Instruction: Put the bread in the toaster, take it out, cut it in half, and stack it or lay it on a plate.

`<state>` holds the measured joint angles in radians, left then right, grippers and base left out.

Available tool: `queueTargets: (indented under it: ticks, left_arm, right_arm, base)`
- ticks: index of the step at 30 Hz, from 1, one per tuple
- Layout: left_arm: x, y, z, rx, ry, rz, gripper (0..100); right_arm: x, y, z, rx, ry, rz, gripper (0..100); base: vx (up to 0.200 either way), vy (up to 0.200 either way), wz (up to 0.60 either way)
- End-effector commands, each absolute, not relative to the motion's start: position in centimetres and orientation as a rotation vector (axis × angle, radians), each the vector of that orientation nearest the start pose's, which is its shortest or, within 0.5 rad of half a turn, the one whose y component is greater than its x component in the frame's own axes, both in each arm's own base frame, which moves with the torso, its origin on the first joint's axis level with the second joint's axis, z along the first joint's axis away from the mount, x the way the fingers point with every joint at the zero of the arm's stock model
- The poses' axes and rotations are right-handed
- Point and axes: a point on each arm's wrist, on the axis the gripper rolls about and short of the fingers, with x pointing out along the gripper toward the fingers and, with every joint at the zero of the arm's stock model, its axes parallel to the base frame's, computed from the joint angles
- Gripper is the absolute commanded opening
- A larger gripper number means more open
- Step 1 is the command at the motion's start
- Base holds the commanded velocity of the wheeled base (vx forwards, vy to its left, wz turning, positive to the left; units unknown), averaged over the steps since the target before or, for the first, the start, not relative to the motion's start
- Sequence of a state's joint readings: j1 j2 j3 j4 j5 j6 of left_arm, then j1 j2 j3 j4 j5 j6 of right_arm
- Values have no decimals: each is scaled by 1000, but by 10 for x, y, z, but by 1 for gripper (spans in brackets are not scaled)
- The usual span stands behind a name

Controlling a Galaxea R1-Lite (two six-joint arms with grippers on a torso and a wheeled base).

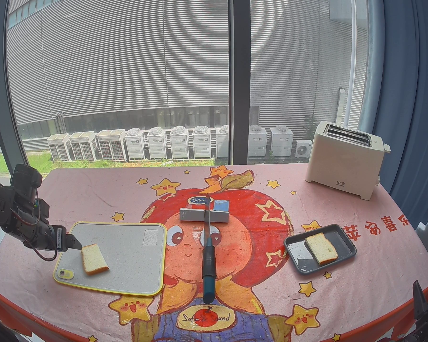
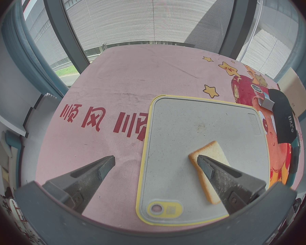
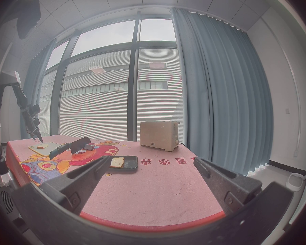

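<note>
Left fingers (image 2: 227, 182) spread wide, one at the bread (image 2: 210, 152)'s edge

left tool (image 2: 154, 160) spread wide (angled downward), right tool (image 3: 151, 160) spread wide, level

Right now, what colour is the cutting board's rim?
Yellow rim on the cutting board, grey face; clearest in the left wrist view.

A pink cartoon tablecloth (image 1: 375, 271) lies below a blue curtain (image 1: 409, 96) and window (image 1: 128, 62).
</note>
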<state>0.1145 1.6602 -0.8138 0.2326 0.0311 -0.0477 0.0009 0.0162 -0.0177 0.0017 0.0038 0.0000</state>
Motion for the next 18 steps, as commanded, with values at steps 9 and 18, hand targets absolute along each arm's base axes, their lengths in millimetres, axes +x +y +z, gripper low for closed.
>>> queueTargets:
  ticks: [9,18]
  left_arm:
    - [250,26,116,-87,1049,146,100]
    - [249,26,115,-83,1056,140,100]
  right_arm:
    - [-23,0,76,0,0,6,100]
    - [-23,0,76,0,0,6,100]
  base:
    - [0,0,0]
    - [0,0,0]
